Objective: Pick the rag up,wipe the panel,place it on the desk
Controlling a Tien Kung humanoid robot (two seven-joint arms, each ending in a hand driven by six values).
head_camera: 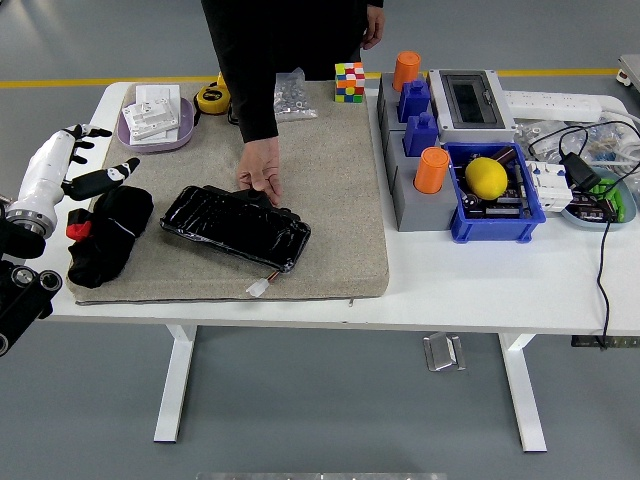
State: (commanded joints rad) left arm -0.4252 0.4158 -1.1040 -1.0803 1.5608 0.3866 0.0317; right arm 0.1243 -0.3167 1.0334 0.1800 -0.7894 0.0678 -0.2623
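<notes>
The rag, a dark crumpled cloth, is seen lying on the left end of the grey mat, just left of the glossy black panel and not touching it. The panel lies flat on the mat at a slight slant, and its far edge is held down by the hand of a person standing at the far side of the table. A small white plug on a short lead is seen at the panel's near corner.

The left hand is raised just left of the rag, at the mat's left edge; its fingers are spread and nothing is held in them, one dark fingertip pointing past the rag's upper end. No contact with the rag can be made out. The right arm is nowhere to be seen.

The rag is judged to be already set down on the desk, so the placing step appears done or nearly done; whether the panel has been wiped cannot be told from its surface alone. If the task is at its close, only a clear withdrawal of the left hand away from the rag would be called for, the cloth being left undisturbed. If a pick-up is meant instead, the fingers would need to be brought down over the rag's middle and closed on its bulk.
</notes>
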